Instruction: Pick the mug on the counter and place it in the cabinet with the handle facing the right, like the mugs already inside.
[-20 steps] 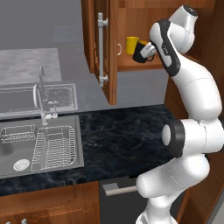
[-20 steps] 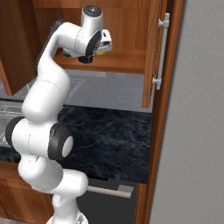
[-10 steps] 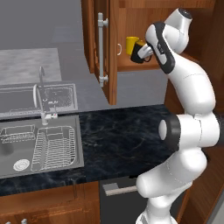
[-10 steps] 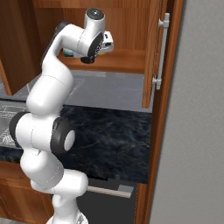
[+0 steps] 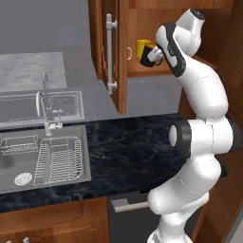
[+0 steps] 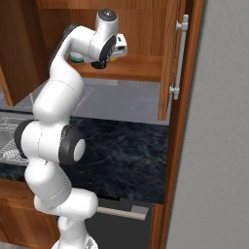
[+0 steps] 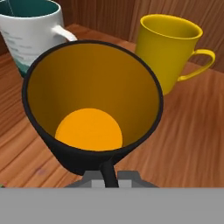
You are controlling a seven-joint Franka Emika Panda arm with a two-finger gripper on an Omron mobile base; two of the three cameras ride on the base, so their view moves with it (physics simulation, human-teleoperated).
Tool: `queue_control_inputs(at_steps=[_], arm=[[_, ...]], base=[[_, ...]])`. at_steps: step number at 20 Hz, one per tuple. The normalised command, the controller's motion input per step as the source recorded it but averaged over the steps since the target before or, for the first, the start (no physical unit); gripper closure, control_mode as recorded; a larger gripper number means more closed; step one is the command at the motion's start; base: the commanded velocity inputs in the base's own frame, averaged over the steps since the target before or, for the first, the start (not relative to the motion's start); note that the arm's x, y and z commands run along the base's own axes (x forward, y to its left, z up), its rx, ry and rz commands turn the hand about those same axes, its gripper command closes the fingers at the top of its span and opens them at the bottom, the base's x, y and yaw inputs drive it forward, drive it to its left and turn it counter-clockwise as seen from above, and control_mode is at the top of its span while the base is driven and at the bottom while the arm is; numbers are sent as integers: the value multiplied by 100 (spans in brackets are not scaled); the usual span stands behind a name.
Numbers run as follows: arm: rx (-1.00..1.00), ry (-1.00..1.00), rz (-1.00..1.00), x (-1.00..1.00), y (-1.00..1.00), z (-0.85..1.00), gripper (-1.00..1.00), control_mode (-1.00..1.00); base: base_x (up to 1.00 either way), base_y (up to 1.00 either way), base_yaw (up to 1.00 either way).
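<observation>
- Your gripper (image 5: 153, 55) is clamped on the mug (image 7: 92, 114) — in the hand view the black cup sits right at the fingers, mouth open towards the camera, orange inside showing.
- The mug is inside the cabinet (image 5: 142, 14), over the wooden shelf (image 7: 192, 131). You cannot tell from these pictures whether its base touches the boards or hangs just above them.
- What the next move turns on: the two stored mugs lie straight ahead of the gripper, beyond the held cup. The white mug (image 7: 30, 33) is ahead and to one side, the yellow mug (image 7: 168, 48) ahead and to the other, and the black mug points at the gap between them.
- Both stored handles stick out towards the right edge of the hand view; the yellow mug's loop (image 7: 199, 63) is plain to see.
- The held mug's own handle (image 7: 108, 174) appears to be the dark strip at the near rim, between the fingers — so judge its heading against the yellow loop before you let go; it may need turning.
- The counter (image 5: 137, 152) lies well below the hand.
</observation>
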Motion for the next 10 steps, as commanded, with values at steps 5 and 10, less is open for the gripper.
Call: queue_control_inputs(at_steps=[5, 10], arm=[[0, 0, 0, 17, 0, -1, -100, -100], [0, 0, 0, 15, 0, 0, -100, -100]], base=[[0, 0, 0], [0, 0, 0]])
